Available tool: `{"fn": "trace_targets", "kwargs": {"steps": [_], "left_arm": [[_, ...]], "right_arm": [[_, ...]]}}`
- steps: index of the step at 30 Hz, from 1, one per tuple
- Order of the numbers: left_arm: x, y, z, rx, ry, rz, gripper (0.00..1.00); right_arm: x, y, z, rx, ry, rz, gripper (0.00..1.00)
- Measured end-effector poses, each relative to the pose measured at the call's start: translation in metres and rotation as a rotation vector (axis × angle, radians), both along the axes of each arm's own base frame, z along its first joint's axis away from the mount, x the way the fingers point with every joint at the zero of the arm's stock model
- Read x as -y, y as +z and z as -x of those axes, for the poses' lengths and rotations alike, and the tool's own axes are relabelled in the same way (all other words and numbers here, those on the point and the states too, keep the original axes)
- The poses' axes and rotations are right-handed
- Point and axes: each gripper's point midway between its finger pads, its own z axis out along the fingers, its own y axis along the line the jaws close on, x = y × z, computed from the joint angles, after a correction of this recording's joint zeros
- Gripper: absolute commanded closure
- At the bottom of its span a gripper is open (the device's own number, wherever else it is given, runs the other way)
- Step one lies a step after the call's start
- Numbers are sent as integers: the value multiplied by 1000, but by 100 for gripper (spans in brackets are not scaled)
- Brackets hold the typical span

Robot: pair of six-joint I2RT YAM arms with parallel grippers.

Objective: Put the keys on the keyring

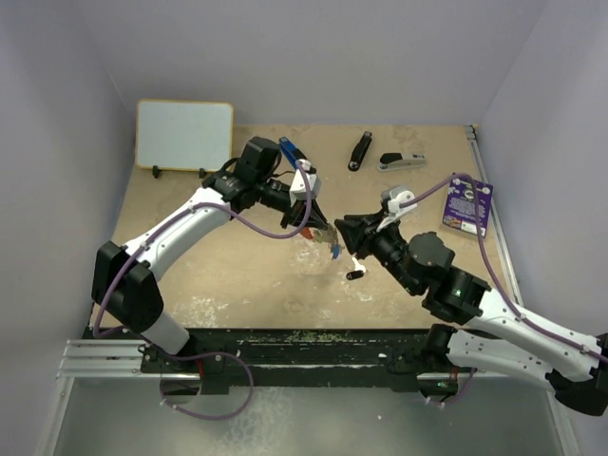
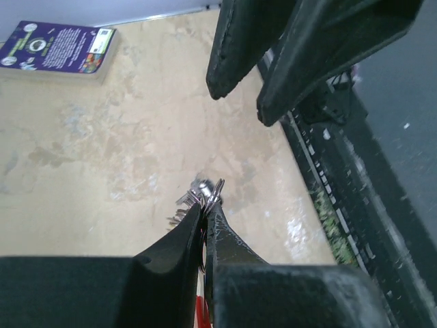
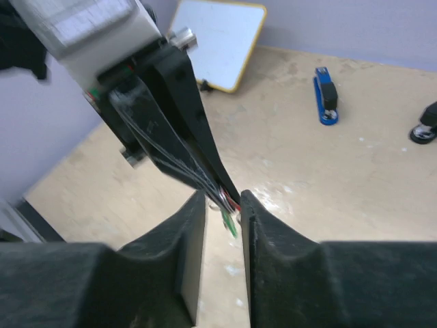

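My left gripper (image 2: 205,208) is shut on the thin silver keyring (image 2: 213,190), held above the table's middle. Key teeth (image 2: 180,209) stick out beside the ring, and a bit of the red fob (image 2: 198,309) shows under the fingers. Seen from above, the left gripper (image 1: 321,226) has coloured keys (image 1: 333,244) hanging under it. My right gripper (image 3: 222,198) faces it, open, its fingertips just short of the left gripper's tip and the ring. A green key (image 3: 229,223) dangles under the left gripper. The right gripper (image 1: 344,228) is almost touching the left one. A small black-headed key (image 1: 354,275) lies on the table below them.
A whiteboard (image 1: 183,134) leans at the back left. A blue stapler (image 1: 291,150), a black stapler (image 1: 359,150) and a grey stapler (image 1: 402,161) lie along the back. A purple book (image 1: 467,205) lies at the right, by the table's edge rail.
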Motion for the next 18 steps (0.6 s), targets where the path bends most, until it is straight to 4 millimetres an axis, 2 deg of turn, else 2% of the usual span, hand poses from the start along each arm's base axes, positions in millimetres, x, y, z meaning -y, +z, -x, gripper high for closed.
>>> {"fn": "trace_targets", "kwargs": {"steps": [1,2,3,7,10,15,18], "left_arm": [[-2,0,-2,28,3,-13,96],[-4,1,-4,66,5,-28,96],[-6,1,-6,99,8,-43,96],[-15,-7,-12,232,8,-126,96],[-20,-18,-9,336,-25,-208,96],[-20,-22,6,471,-123,-281,96],[-20,-17,9,520,-154,-295,96]], "right_arm": [[1,-6,1,-16,5,29,57],[2,-12,4,-35,16,65,48],[2,-16,6,-47,25,86,47],[6,-26,15,-71,65,160,46],[6,-29,18,-81,84,200,48],[-10,-33,15,-93,131,260,52],[-22,-46,12,-118,159,306,54]]}}
